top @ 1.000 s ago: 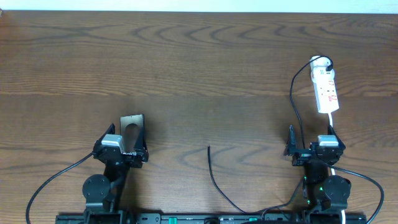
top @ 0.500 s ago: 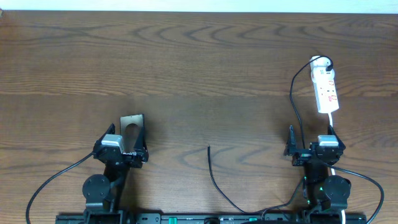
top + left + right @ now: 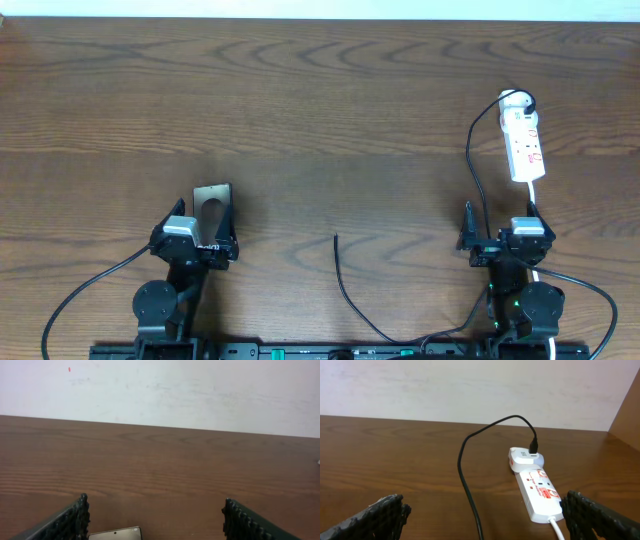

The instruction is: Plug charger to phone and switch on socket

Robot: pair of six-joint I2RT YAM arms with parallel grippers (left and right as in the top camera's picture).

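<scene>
**Black cable loose on the wood, nothing has moved**

Across the last second the overhead view is unchanged: both arms hold the same pose and no object has shifted. By that, the task reads as not yet begun.

The charger [image 3: 469, 150] is already plugged into the round white adapter at the far end of the socket [image 3: 524, 140]. From there it runs back toward the robot past the right arm and reappears near the table's front edge. Its connector tip [image 3: 335, 240] lies free on the table [image 3: 320, 100], about midway between the 2 arms and well apart from the phone [image 3: 212, 195].

The phone lies flat in front of the left arm, its near end between the fingers of the left gripper [image 3: 205, 225], which stand wide and clasp nothing. The right gripper [image 3: 500, 225] is spread fully and empty, facing the socket.

Both steps remain: the tip must reach the phone's port, and the socket's switch must be pressed.
</scene>
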